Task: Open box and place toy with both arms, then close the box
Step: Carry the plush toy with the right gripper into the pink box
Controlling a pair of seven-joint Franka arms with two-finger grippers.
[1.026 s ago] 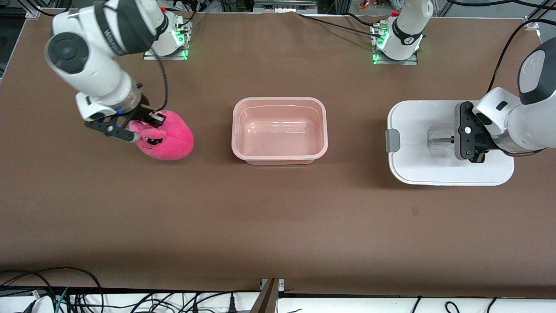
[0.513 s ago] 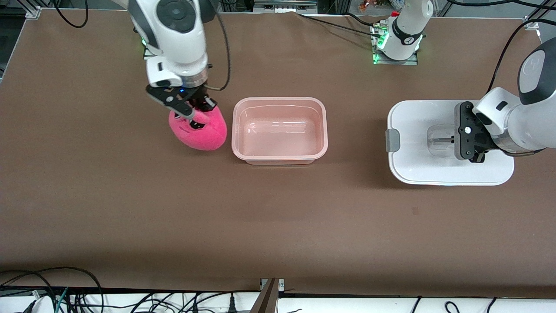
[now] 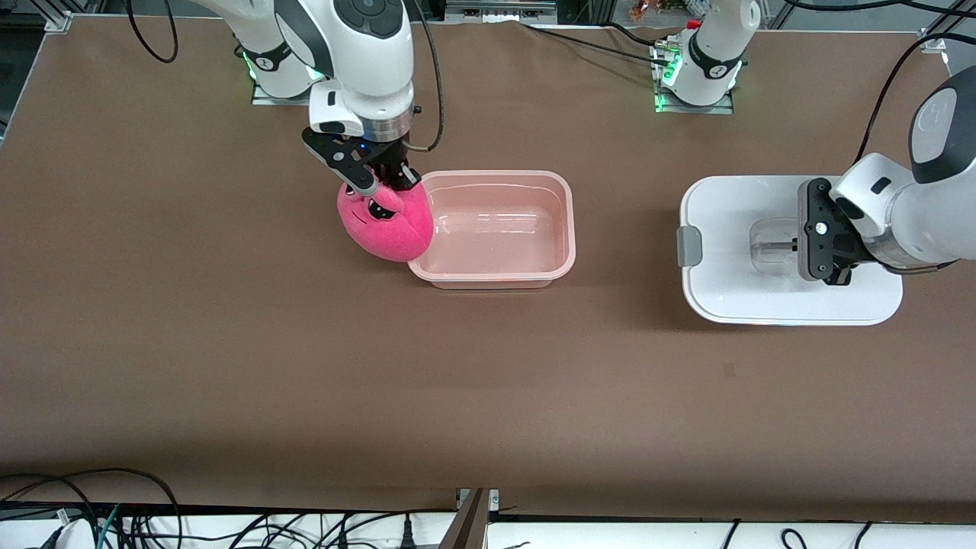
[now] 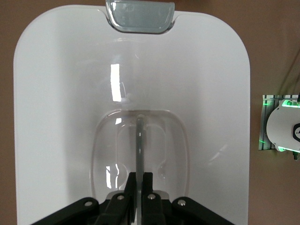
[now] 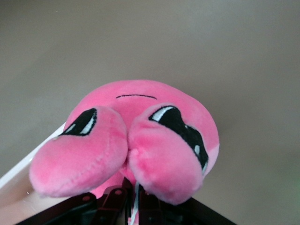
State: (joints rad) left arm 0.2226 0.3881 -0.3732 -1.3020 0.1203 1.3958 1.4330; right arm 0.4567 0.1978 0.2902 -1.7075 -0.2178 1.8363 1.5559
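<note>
The hot-pink plush toy (image 3: 387, 223) hangs from my right gripper (image 3: 381, 179), which is shut on a tuft between its bulging eyes. It hovers over the rim of the box (image 3: 566, 221) at the end toward the right arm. The box is an open, empty pale pink tub. In the right wrist view the toy (image 5: 136, 136) fills the middle above the right gripper (image 5: 133, 197). The white lid (image 3: 732, 229) is held up in the air toward the left arm's end of the table. My left gripper (image 3: 802, 247) is shut on its clear handle (image 4: 139, 140). In the left wrist view the left gripper (image 4: 139, 180) pinches the thin bar.
The grey clip (image 3: 688, 246) of the lid points toward the box. The arm bases (image 3: 694, 76) (image 3: 282, 69) stand along the table edge farthest from the front camera. Cables (image 3: 114, 518) run below the table's front edge.
My right arm has carried the toy from the right arm's end of the table to the box's rim. The left arm and lid have not moved.
</note>
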